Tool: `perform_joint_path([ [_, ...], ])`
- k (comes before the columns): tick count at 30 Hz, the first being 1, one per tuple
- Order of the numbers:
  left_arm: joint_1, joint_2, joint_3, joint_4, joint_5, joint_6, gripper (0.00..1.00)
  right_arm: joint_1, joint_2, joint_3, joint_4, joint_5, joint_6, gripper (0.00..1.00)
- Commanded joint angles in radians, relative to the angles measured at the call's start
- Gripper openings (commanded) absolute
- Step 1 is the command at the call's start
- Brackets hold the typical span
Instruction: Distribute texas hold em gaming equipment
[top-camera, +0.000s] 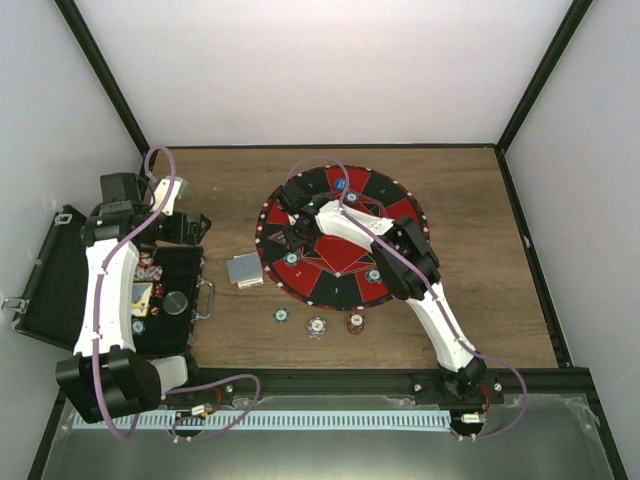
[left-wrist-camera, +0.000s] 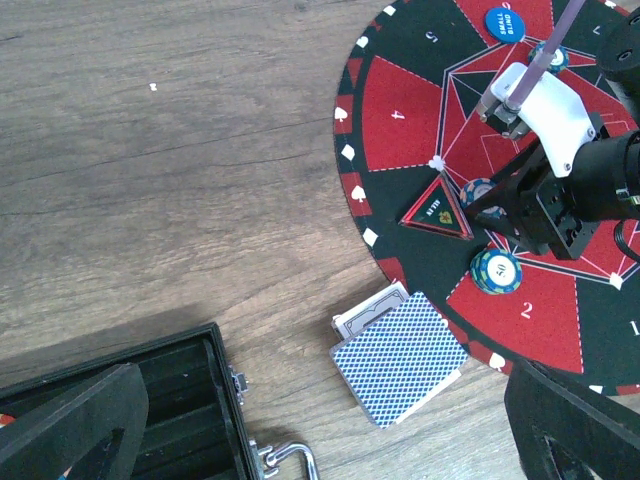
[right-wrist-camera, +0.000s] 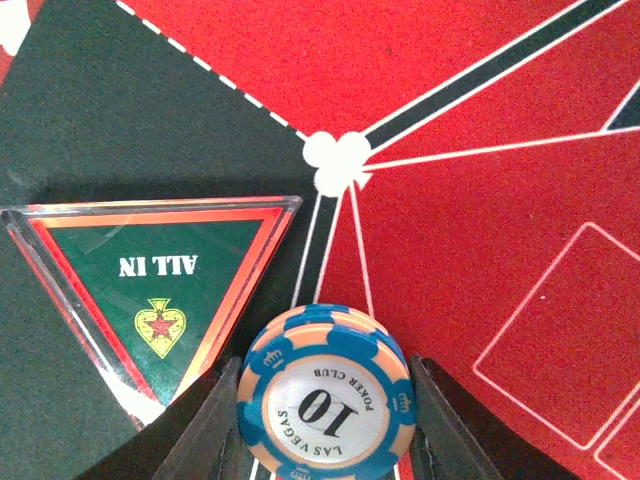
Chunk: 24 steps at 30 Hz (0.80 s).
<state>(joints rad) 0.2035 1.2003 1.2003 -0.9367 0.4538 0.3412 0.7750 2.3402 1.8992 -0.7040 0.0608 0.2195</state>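
Note:
A small stack of blue-and-orange "10" poker chips (right-wrist-camera: 325, 400) sits between the fingers of my right gripper (right-wrist-camera: 325, 422), which is shut on it low over the round red-and-black mat (top-camera: 400, 213). Just left of it is the green "ALL IN" triangle (right-wrist-camera: 150, 285). More chips (top-camera: 291, 258) lie on the mat, as does a "50" stack (left-wrist-camera: 497, 270). A blue "small blind" disc (left-wrist-camera: 503, 22) lies at the mat's far side. The blue-backed playing cards (left-wrist-camera: 400, 355) lie on the wood beside the mat. My left gripper (left-wrist-camera: 325, 400) hangs open above the wood near them, holding nothing.
An open black case (top-camera: 60, 290) with chips and dice in its tray stands at the left under my left arm. Three chip stacks (top-camera: 317, 326) sit on the wood in front of the mat. The case's metal handle (left-wrist-camera: 290, 462) points toward the cards.

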Motion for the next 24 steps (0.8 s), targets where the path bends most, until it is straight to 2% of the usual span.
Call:
perform_joint_path([
  [1,0.008,-0.007,-0.002,0.002,0.007,0.007,1.0,0.014,0.011,0.002,-0.01,-0.041,-0.008,0.33],
  [7,0.007,-0.006,0.004,0.003,0.019,-0.005,1.0,0.012,-0.024,0.022,-0.028,-0.021,-0.019,0.55],
  [11,0.008,-0.008,0.003,0.001,0.019,-0.005,1.0,0.014,-0.051,0.067,-0.069,0.004,-0.028,0.65],
  [17,0.008,-0.017,0.005,-0.001,0.023,-0.012,1.0,0.014,-0.16,0.044,-0.106,0.047,-0.016,0.66],
  [24,0.008,-0.027,0.003,0.002,0.028,-0.022,1.0,0.076,-0.426,-0.249,-0.077,0.07,0.025,0.68],
])
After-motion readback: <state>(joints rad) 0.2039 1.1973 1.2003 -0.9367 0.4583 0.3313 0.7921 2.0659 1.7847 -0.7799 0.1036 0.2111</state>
